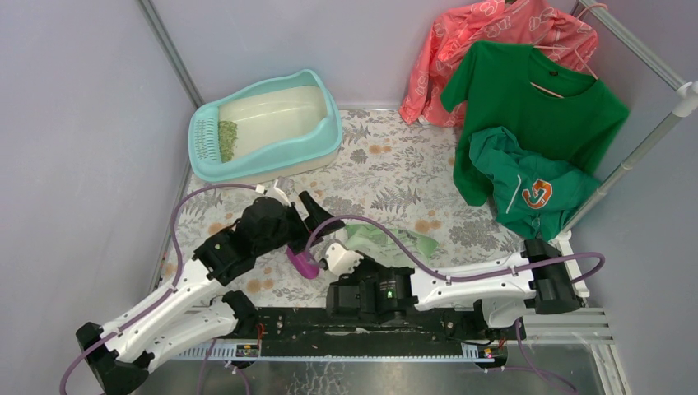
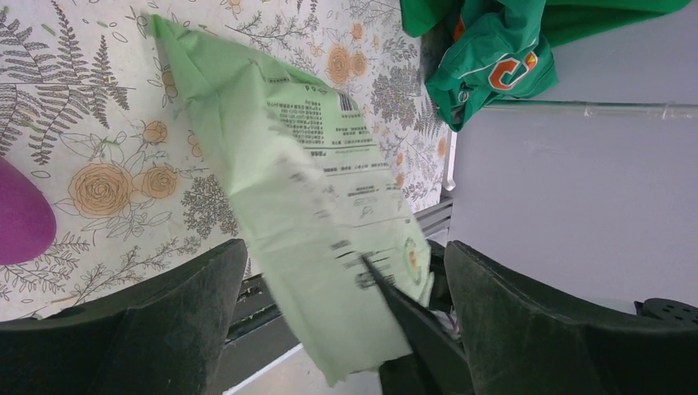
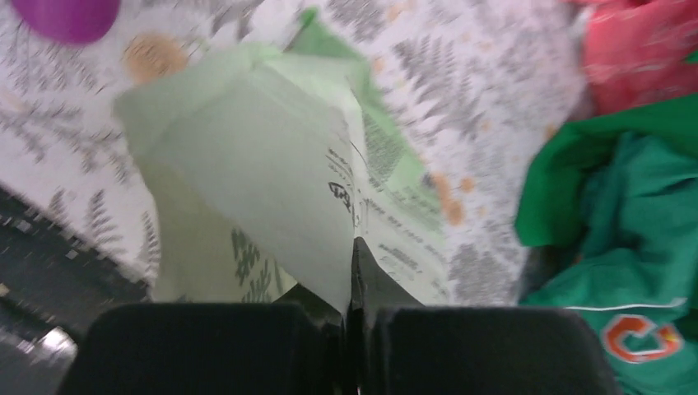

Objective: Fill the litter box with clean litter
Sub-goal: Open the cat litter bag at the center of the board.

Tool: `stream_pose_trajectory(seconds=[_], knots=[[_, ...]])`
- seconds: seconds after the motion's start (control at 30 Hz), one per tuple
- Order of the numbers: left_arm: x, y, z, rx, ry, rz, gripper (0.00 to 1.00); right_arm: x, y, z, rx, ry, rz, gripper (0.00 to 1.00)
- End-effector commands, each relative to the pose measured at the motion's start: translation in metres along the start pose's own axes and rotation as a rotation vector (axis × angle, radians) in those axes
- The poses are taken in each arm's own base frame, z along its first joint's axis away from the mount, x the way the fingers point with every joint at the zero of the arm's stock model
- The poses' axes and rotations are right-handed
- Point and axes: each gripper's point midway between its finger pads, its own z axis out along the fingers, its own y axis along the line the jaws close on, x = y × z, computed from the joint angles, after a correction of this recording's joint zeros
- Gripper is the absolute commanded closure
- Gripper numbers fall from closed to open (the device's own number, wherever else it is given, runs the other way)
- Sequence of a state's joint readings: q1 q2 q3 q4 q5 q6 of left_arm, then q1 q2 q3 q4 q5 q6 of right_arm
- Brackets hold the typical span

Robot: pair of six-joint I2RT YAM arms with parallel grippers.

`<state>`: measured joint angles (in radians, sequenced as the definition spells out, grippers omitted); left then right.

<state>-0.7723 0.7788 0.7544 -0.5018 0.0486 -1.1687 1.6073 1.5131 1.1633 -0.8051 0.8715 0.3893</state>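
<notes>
Right gripper (image 3: 354, 311) is pinched tight on a corner of the light green printed bag (image 3: 247, 164), its 2 black fingers (image 3: 206, 346) pressed together with the plastic caught at the seam between them. From that held corner the bag slopes away over the fern-and-flower tablecloth (image 1: 395, 164); whether its far end rests on the cloth I cannot tell. Left gripper (image 2: 346, 317) stands wide open and holds nothing. In its wrist view, the end of the bag shows in the gap between its 2 spread fingers (image 2: 165, 321), with no clear contact on either side. A purple scoop (image 1: 303, 265) lies on the cloth just left of the bag, near both grippers. The litter box (image 1: 280, 155) sits well apart from the bag, up in the far left corner of the table. It is upright, with its slotted grate at the left end. A small patch of clean litter (image 1: 227, 140) (greenish granules) lies in the cream basin right beside that grate. To the right of the bag, 3 garments hang from a rack: a coral top (image 1: 494, 33), a green T-shirt (image 1: 535, 107) and a green jersey (image 1: 527, 185) with an orange letter.
</notes>
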Motion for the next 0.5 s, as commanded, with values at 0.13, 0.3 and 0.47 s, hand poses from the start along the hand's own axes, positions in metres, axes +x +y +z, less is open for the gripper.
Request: stream_pose_trajectory(seconds=[0.13,0.3,0.47], knots=[[-0.005,-0.005,-0.010,0.036,-0.029,0.017,0.01,-0.107,-0.108,-0.032,0.443,-0.234,-0.169,1.00],[-0.010,-0.004,-0.023,0.012,-0.056,0.037,0.01,-0.136,-0.157,-0.032,0.529,-0.293,-0.116,1.00],[-0.020,-0.004,-0.031,-0.002,-0.104,0.048,0.01,-0.146,-0.214,-0.021,0.598,-0.283,-0.054,1.00]])
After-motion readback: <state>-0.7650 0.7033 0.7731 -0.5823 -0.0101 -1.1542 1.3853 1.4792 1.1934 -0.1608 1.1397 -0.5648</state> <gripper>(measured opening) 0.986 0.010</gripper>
